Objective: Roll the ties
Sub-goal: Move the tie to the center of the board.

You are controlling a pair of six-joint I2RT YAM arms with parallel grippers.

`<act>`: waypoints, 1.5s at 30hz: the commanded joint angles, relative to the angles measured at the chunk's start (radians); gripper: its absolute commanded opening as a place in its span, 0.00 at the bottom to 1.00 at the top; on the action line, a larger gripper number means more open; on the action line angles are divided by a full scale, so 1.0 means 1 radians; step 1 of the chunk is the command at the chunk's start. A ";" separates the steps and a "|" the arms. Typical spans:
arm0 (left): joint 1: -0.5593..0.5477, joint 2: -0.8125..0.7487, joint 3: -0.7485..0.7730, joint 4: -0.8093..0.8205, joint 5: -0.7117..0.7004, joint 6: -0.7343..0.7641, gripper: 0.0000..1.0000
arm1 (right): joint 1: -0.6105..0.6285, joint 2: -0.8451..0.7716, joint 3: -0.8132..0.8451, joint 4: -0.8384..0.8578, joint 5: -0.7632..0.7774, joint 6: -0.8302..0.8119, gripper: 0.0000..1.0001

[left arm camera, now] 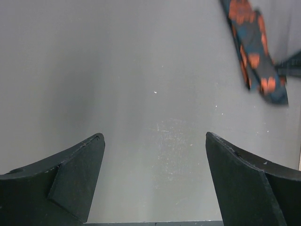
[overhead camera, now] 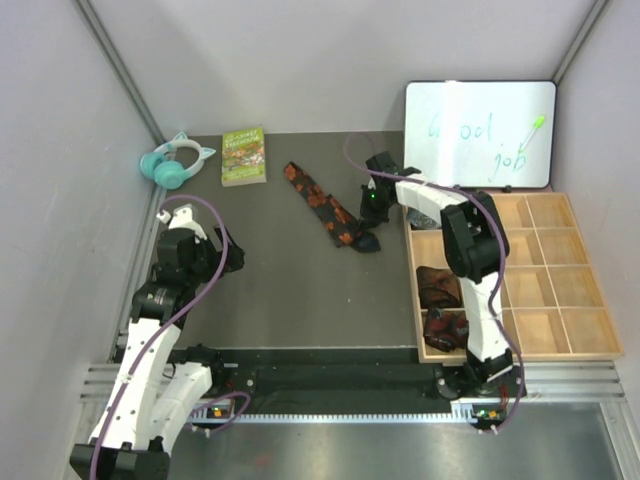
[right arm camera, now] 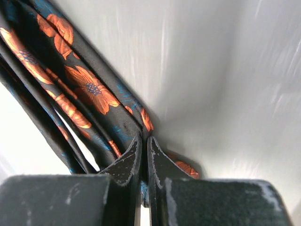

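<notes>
Worktop (overhead camera: 290, 290): dark grey, matte, with pale walls on three sides.
Headphones (overhead camera: 172, 165): teal, cat-eared, in the far left corner.
Book (overhead camera: 243, 156): green cover, lying flat just right of the headphones.
Tie (overhead camera: 322, 203): black with orange flowers, stretched diagonally across the far middle, its near end bunched.
Tray (overhead camera: 415, 300): wooden, gridded into compartments, along the right edge.
Whiteboard (overhead camera: 480, 135): far right, behind the tray, with green writing.
</notes>
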 commanded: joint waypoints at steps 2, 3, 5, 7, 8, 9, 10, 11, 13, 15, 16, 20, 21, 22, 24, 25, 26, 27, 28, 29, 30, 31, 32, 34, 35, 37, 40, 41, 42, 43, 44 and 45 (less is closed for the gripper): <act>0.004 -0.007 0.016 0.004 -0.010 0.005 0.91 | 0.058 -0.243 -0.241 -0.029 0.003 -0.073 0.00; 0.003 -0.004 0.016 0.004 -0.007 0.004 0.91 | 0.066 -0.272 -0.309 -0.029 0.002 -0.090 0.00; 0.003 0.008 0.018 0.004 -0.002 -0.004 0.88 | 0.100 -0.344 -0.368 -0.033 -0.010 -0.108 0.00; 0.004 0.026 0.021 0.010 0.004 -0.013 0.87 | 0.127 -0.378 -0.437 -0.050 -0.026 -0.134 0.00; 0.003 0.051 0.019 0.019 0.004 -0.022 0.87 | 0.141 -0.393 -0.452 -0.056 -0.026 -0.138 0.00; 0.000 0.066 0.021 0.032 0.004 -0.035 0.84 | 0.179 -0.413 -0.469 -0.064 -0.023 -0.145 0.00; 0.000 0.086 0.021 0.036 -0.002 -0.050 0.84 | 0.198 -0.421 -0.476 -0.076 -0.026 -0.154 0.00; -0.010 0.123 0.021 0.042 -0.014 -0.074 0.84 | 0.216 -0.429 -0.480 -0.081 -0.039 -0.161 0.00; -0.028 0.149 0.015 0.070 -0.045 -0.101 0.82 | 0.259 -0.450 -0.492 -0.088 -0.059 -0.173 0.00; -0.078 0.149 -0.024 0.175 -0.134 -0.118 0.80 | 0.267 -0.469 -0.503 -0.085 -0.070 -0.173 0.00; -0.101 0.140 -0.085 0.229 -0.174 -0.113 0.78 | 0.267 -0.475 -0.506 -0.084 -0.079 -0.173 0.00; -0.169 0.108 -0.188 0.475 -0.237 -0.093 0.72 | 0.266 -0.489 -0.496 -0.091 -0.069 -0.174 0.00; -0.180 0.114 -0.186 0.495 -0.247 -0.101 0.72 | 0.267 -0.486 -0.489 -0.101 -0.060 -0.171 0.00; -0.189 0.137 -0.167 0.537 -0.238 -0.114 0.72 | 0.269 -0.473 -0.483 -0.116 -0.028 -0.167 0.00; -0.201 0.172 -0.162 0.602 -0.197 -0.108 0.72 | 0.267 -0.461 -0.460 -0.160 0.017 -0.147 0.00; -0.203 0.222 -0.169 0.633 -0.194 -0.095 0.71 | 0.267 -0.456 -0.459 -0.168 0.061 -0.138 0.00; -0.203 0.253 -0.171 0.686 -0.192 -0.084 0.71 | 0.266 -0.452 -0.462 -0.173 0.083 -0.124 0.00; -0.204 0.285 -0.171 0.703 -0.186 -0.072 0.70 | 0.264 -0.450 -0.466 -0.177 0.100 -0.089 0.02; -0.203 0.354 -0.168 0.717 -0.183 -0.044 0.70 | 0.261 -0.453 -0.472 -0.174 0.132 -0.067 0.09; -0.203 0.388 -0.166 0.766 -0.174 -0.029 0.69 | 0.261 -0.469 -0.497 -0.164 0.144 -0.046 0.34; -0.203 0.420 -0.170 0.791 -0.165 -0.010 0.69 | 0.261 -0.481 -0.515 -0.152 0.158 -0.002 0.54; -0.203 0.474 -0.168 0.817 -0.147 0.022 0.69 | 0.259 -0.496 -0.534 -0.124 0.196 0.023 0.67; -0.203 0.496 -0.166 0.832 -0.139 0.037 0.69 | 0.259 -0.510 -0.572 -0.104 0.203 0.048 0.82; -0.201 0.537 -0.179 0.900 -0.125 0.080 0.71 | 0.261 -0.553 -0.610 -0.055 0.249 0.098 0.87; -0.201 0.545 -0.185 0.920 -0.128 0.088 0.72 | 0.261 -0.564 -0.639 -0.044 0.259 0.112 0.87; -0.201 0.568 -0.200 0.987 -0.133 0.118 0.72 | 0.261 -0.587 -0.667 -0.018 0.287 0.132 0.88; -0.197 0.615 -0.183 1.022 -0.099 0.172 0.70 | 0.263 -0.610 -0.719 0.051 0.289 0.134 0.88; -0.195 0.631 -0.174 1.020 -0.096 0.181 0.70 | 0.263 -0.613 -0.750 0.103 0.286 0.134 0.87; -0.195 0.646 -0.153 1.015 -0.094 0.192 0.70 | 0.263 -0.616 -0.765 0.126 0.278 0.131 0.87; -0.192 0.678 -0.144 1.001 -0.090 0.211 0.68 | 0.264 -0.619 -0.781 0.154 0.266 0.128 0.86; -0.183 0.694 -0.133 0.997 -0.084 0.214 0.67 | 0.267 -0.621 -0.810 0.192 0.264 0.125 0.84; -0.175 0.707 -0.110 0.983 -0.053 0.212 0.66 | 0.267 -0.622 -0.821 0.210 0.266 0.126 0.82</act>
